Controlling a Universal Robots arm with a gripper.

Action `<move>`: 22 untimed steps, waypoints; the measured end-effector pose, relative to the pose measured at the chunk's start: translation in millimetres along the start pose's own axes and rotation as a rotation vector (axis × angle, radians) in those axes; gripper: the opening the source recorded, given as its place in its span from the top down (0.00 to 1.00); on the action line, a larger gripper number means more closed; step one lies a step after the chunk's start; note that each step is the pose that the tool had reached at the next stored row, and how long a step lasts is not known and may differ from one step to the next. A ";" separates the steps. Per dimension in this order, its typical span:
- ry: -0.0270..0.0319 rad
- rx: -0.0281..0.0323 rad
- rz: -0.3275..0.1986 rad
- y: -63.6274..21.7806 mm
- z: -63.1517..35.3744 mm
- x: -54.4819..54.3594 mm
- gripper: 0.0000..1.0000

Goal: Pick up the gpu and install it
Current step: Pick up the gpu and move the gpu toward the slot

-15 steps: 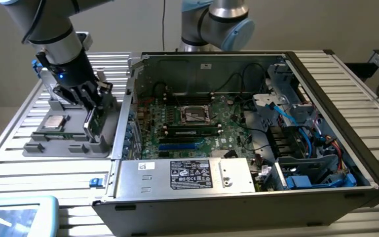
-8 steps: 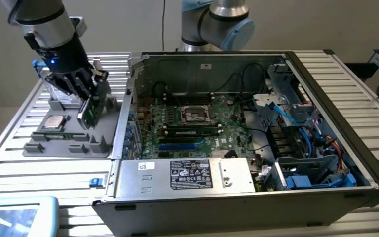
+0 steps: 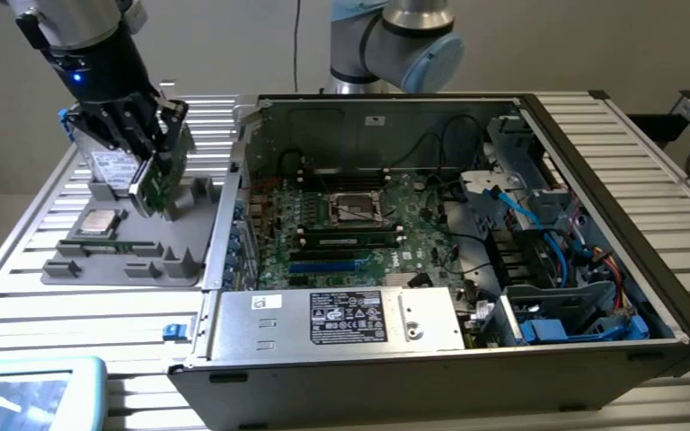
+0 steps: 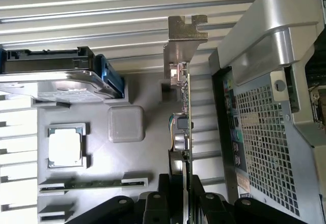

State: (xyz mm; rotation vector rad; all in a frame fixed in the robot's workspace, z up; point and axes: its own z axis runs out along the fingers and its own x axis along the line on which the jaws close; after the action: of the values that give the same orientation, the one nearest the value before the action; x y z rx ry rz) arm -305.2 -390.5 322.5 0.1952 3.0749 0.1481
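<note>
The hand (image 3: 151,162) is pinching the gpu (image 3: 154,184) by its upper edge, with a black finger (image 4: 164,203) pressed to either face. This keeps the card hanging on edge, and its silver bracket (image 4: 186,30) points away from the wrist, probably so the long lower edge can go straight down into a slot. The gpu is above the grey parts tray (image 3: 123,269), which lies on the slatted counter (image 3: 33,305) at about nine o'clock from the open computer case (image 3: 668,296) in the exterior view. I cannot tell whether the card's lower edge is fully clear of its tray slot (image 4: 168,89). The tray's moulded pockets seem meant to hold each part upright or flat where it can be reached. I count one gpu, one silver drive (image 3: 111,166) standing at twelve o'clock on the tray, one square processor chip (image 3: 101,222) lying flat near ten o'clock, and one memory stick (image 4: 94,183) in its groove. A further groove beside it is too unclear to count. The one case lies on its side with the motherboard (image 3: 345,211) facing up, which leaves the board open from above, and the one power supply (image 3: 333,319) sits at six o'clock inside it. There is one arm and one hand.
</note>
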 end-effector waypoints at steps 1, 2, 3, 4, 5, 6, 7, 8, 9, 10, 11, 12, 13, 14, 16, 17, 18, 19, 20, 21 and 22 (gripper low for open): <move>0.0000 0.0000 0.000 0.4 -4.5 -0.2 0.73; -0.0001 -0.0002 0.000 0.7 -8.9 -0.5 0.73; 0.0000 -0.0001 0.000 1.1 -13.5 -0.8 0.73; -0.0001 -0.0001 0.000 1.4 -18.0 -1.1 0.73; 0.0000 -0.0001 0.000 1.7 -22.5 -1.4 0.73; 0.0000 -0.0001 0.000 2.1 -26.9 -1.9 0.73; 0.0002 -0.0001 0.000 2.4 -31.4 -2.5 0.73; 0.0007 0.0001 0.000 2.7 -35.9 -3.1 0.73; 0.0010 0.0001 0.000 3.1 -40.5 -4.2 0.73; 0.0014 0.0001 0.000 3.5 -45.1 -5.7 0.73; 0.0020 0.0002 0.000 3.9 -49.3 -7.2 0.73; 0.0024 0.0002 0.000 4.4 -53.8 -8.9 0.73; 0.0030 0.0003 0.000 4.8 -58.4 -10.8 0.73; 0.0034 0.0003 0.000 5.3 -62.8 -12.7 0.73; 0.0048 0.0006 0.000 6.4 -71.7 -17.2 0.73; 0.0055 0.0006 0.000 7.0 -76.1 -20.0 0.73; 0.0064 0.0007 0.000 7.6 -80.5 -22.9 0.73; 0.0072 0.0009 0.001 8.2 -84.7 -26.3 0.73; 0.0079 0.0008 0.001 8.9 -89.0 -30.4 0.73; 0.0086 0.0008 0.001 9.7 -92.9 -34.5 0.73; 0.0094 0.0008 0.001 10.4 -96.9 -38.7 0.73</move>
State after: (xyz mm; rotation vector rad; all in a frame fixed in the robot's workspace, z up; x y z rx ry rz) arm -271.6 -394.2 421.9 0.1964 3.0844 0.1482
